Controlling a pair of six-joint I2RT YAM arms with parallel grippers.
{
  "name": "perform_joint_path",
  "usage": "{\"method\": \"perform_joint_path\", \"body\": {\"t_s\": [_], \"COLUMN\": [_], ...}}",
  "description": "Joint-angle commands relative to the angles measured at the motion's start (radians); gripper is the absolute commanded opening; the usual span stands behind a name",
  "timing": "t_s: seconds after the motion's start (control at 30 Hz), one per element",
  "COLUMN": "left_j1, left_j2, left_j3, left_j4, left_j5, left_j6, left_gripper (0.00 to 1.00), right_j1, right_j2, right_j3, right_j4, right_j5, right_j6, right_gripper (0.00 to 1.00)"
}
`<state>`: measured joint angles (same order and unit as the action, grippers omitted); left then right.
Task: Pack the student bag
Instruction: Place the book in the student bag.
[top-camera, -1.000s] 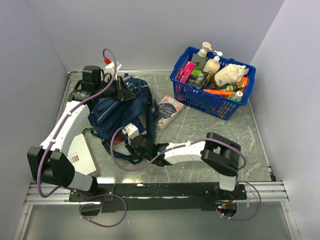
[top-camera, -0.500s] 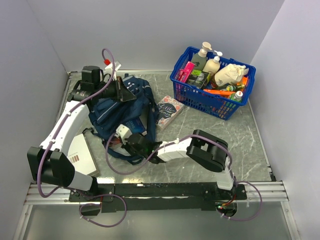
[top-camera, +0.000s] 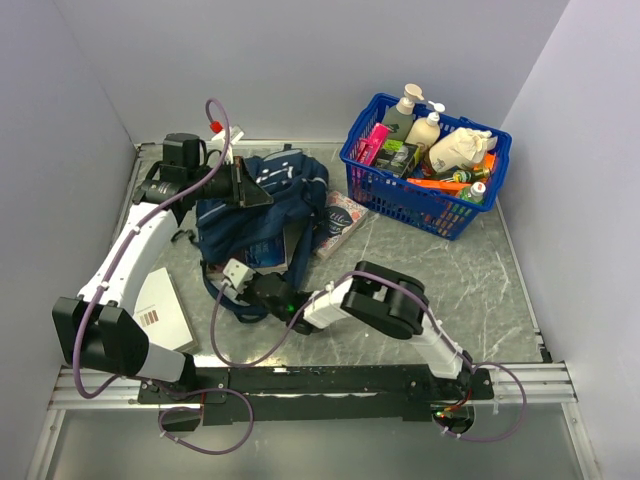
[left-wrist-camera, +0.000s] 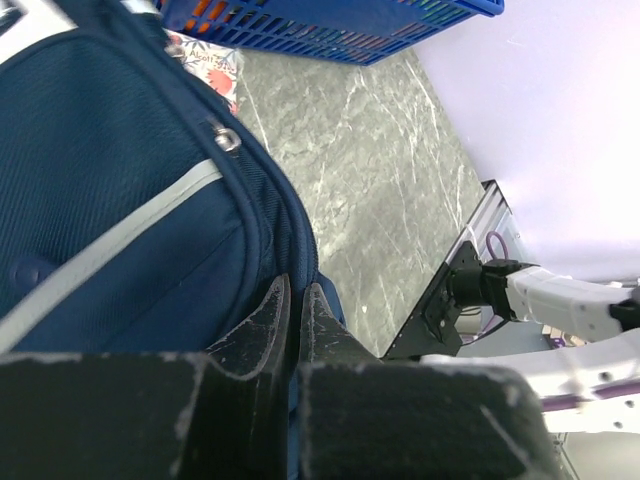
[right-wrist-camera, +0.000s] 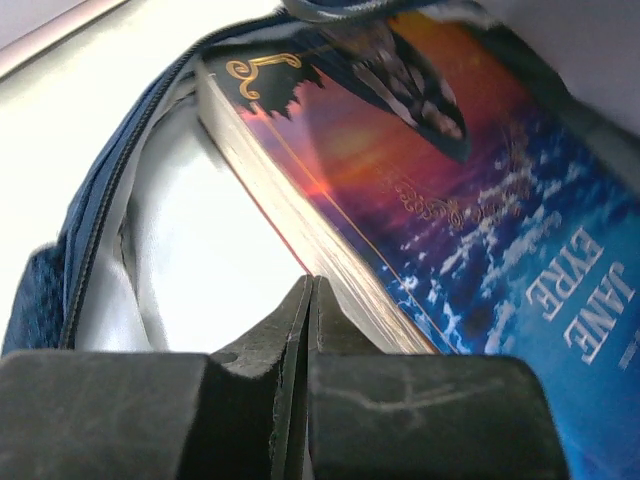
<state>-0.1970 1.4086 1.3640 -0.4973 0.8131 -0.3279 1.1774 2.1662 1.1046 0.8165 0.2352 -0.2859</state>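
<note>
— Where is the student bag (top-camera: 262, 205)?
— Left of centre in the overhead view, with its mouth toward the bottom of the frame. My left gripper (left-wrist-camera: 292, 300) is pinched on its navy fabric.
— And the right?
— My right gripper (right-wrist-camera: 305, 292) is nearer the mouth, jaws together, holding nothing. The Jane Eyre paperback (right-wrist-camera: 450, 220) lies just up-right of the tips, partly inside. Its long edge runs upper left to lower right, so I'd push along that.

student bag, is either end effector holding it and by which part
The left end effector pinches the student bag by its navy fabric edge near the zip. The right end effector is shut on nothing, beside the Jane Eyre book.
</note>
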Motion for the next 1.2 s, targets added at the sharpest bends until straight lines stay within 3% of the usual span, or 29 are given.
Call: {"method": "perform_joint_path", "body": {"t_s": [0.0,0.23,0.47,0.67,0.8,0.93,1.07,1.17], "left_j1": [-0.018,-0.018,-0.018,-0.018,-0.016,-0.010,0.014,0.034], "left_j2": [-0.094,-0.117,-0.178,-0.226,-0.261,-0.273,-0.267,-0.263], "left_j3": [0.079,0.124,0.164,0.146,0.098,0.064,0.033,0.033], "left_j4": [0.053,-0.046,-0.118,-0.097,0.037,0.077,-0.003,-0.087], "left_j5": [0.196,0.155,0.063,0.260,0.415,0.411,0.261,0.102], "left_j6": [-0.080,-0.039,-0.023,-0.108,-0.248,-0.305,-0.246,-0.174], "left_gripper": [0.01,0.01,0.01,0.01,0.01,0.01,0.01,0.01], "right_j1": [-0.033,-0.022,-0.028,-0.041,-0.065,-0.076,-0.076,-0.085], "right_j2": [0.075,0.063,0.037,0.035,0.018,0.015,0.001,0.004], "right_j3": [0.074,0.144,0.149,0.162,0.158,0.137,0.113,0.207], "right_j4": [0.170,0.127,0.037,-0.023,-0.100,-0.139,-0.033,-0.115], "right_j5": [0.173,0.325,0.368,0.436,0.414,0.424,0.388,0.354], "right_j6": [-0.110,-0.067,-0.033,-0.019,0.059,0.088,0.045,0.051], "right_gripper": [0.00,0.00,0.00,0.00,0.00,0.00,0.00,0.00]}}
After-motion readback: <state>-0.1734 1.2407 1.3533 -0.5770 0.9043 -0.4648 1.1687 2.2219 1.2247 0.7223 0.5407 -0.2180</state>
